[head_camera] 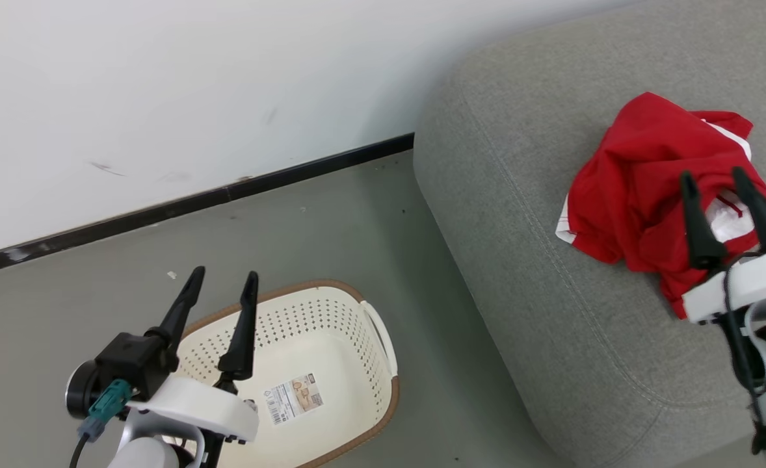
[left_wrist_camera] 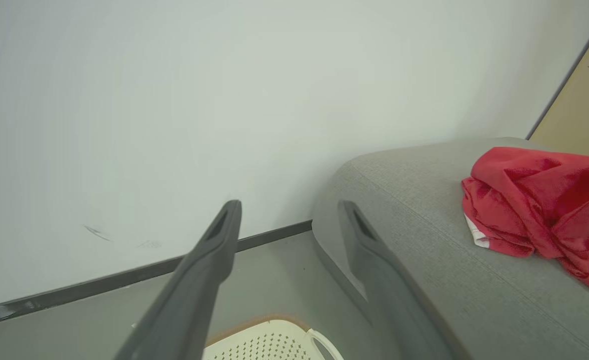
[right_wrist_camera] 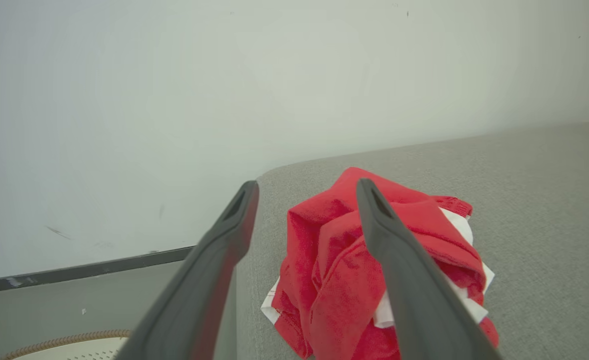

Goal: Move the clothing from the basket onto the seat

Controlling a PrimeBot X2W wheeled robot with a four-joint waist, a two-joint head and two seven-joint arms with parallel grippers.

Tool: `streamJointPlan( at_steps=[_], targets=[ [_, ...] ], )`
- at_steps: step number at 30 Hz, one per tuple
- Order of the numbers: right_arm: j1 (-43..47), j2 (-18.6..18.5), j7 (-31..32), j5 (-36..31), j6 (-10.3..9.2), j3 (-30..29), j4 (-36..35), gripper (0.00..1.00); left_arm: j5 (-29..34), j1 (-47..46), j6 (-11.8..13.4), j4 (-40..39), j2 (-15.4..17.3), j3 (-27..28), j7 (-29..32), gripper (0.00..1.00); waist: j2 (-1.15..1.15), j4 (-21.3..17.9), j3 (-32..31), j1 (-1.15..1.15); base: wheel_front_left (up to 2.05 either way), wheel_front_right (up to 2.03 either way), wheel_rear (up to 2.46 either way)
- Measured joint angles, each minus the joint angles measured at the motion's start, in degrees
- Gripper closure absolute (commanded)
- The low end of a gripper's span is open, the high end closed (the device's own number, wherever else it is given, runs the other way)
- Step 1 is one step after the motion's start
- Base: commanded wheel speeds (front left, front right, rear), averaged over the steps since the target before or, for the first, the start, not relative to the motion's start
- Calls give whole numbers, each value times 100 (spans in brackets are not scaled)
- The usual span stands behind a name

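Apparently near the end of the job: the clothing point(head_camera: 643, 169) is lying in a crumpled red heap on the seat point(head_camera: 539, 292), with white panels peeking out at its edges. The right gripper point(head_camera: 713, 174) is hovering over the heap, its fingers standing wide apart and gripping nothing. In the right wrist view the cloth is sitting between and beyond the two fingers, partly behind one of them. Whether the tips are brushing fabric, I cannot tell. The spread stance is suiting either a release or a fresh grab; I cannot say which.

The left gripper point(head_camera: 224, 273) is hanging above the basket point(head_camera: 383, 338), fingers likewise spread with nothing between them. Beneath those fingers the basket is showing a bare cream bottom and its label point(head_camera: 294, 396), though the left arm is covering part of it. The basket is sitting on the floor point(head_camera: 357, 221) near the seat's corner, probably to keep the carry short. The heap is resting close to the cushion's edge, though a slide-off is looking unlikely.
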Motion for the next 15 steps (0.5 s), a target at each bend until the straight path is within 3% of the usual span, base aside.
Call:
streamJointPlan(
  at_steps=[7, 15],
  targets=[
    [-1, 260, -8, -79, 0, 575, -259, 0, -136, 275, 196, 100, -69, 268, -223, 0, 0, 266, -150, 0, 0, 0, 0],
    [18, 467, -8, -192, 0, 825, -367, 0, -269, 475, 347, 172, -197, 550, -354, 0, 0, 596, -317, 0, 0, 0, 0]
  ],
)
